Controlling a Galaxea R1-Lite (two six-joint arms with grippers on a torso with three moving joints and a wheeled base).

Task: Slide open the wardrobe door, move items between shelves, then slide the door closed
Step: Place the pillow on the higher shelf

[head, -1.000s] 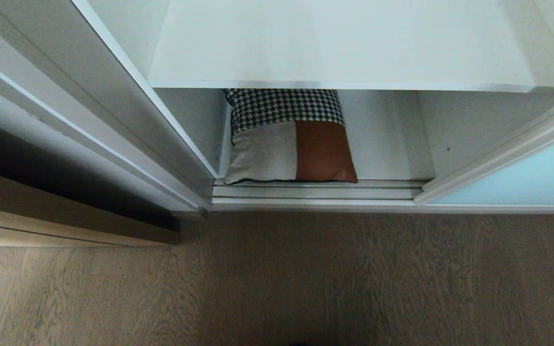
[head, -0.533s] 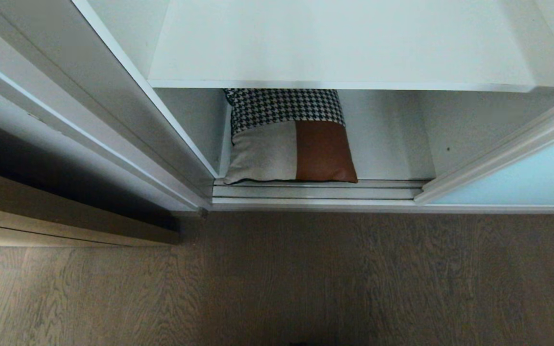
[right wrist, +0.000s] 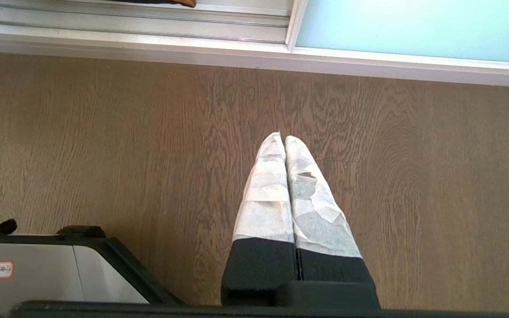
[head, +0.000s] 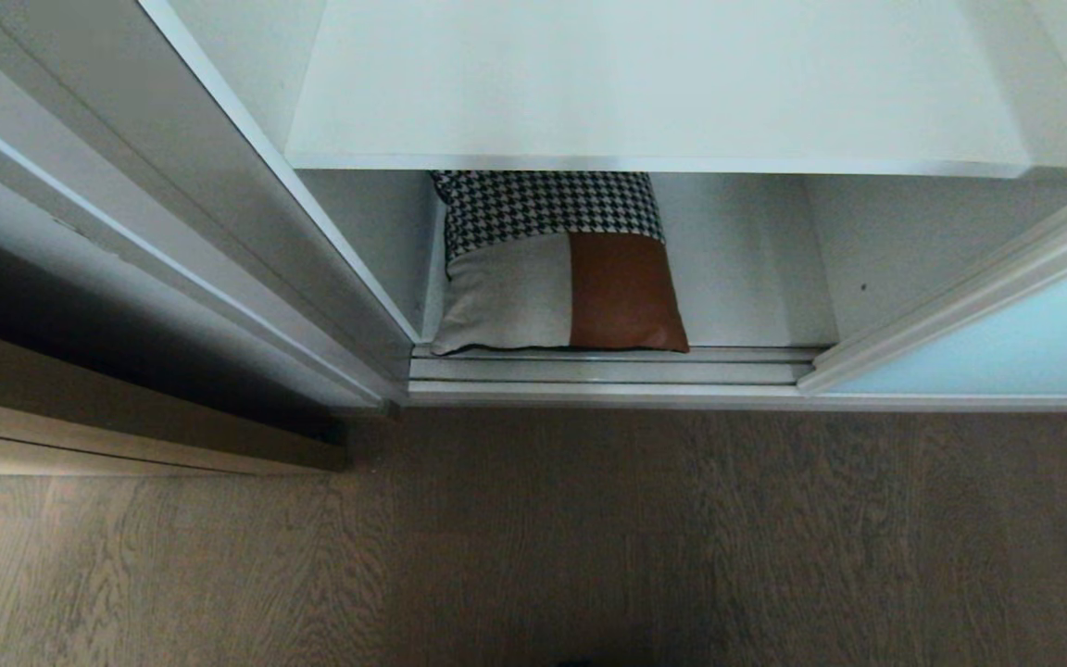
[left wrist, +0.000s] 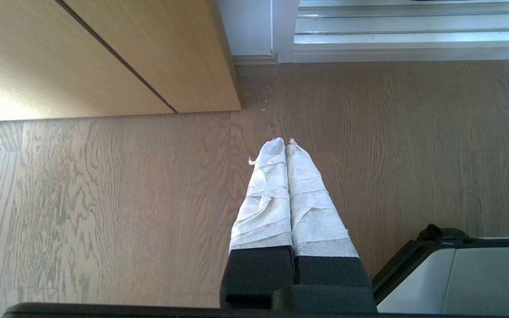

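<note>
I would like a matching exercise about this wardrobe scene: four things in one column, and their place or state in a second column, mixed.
Things:
1. cushion
2. sliding door
3. left gripper
4. upper shelf

Place or state:
A. shut, above the wood floor
B. nothing on it
C. on the bottom board, at its left
D. slid to the right, opening uncovered

Pairs: 1-C, 2-D, 3-A, 4-B

The cushion (head: 557, 269) pairs black-and-white houndstooth with cream and rust-brown panels; the sliding door (head: 1006, 343) is pale blue.

The left claw (left wrist: 286, 142), fingertips pressed together and wrapped in white, hangs over the wood floor (left wrist: 104, 198) near the tan door (left wrist: 126, 53) and the wardrobe's metal track (left wrist: 413, 37).
</note>
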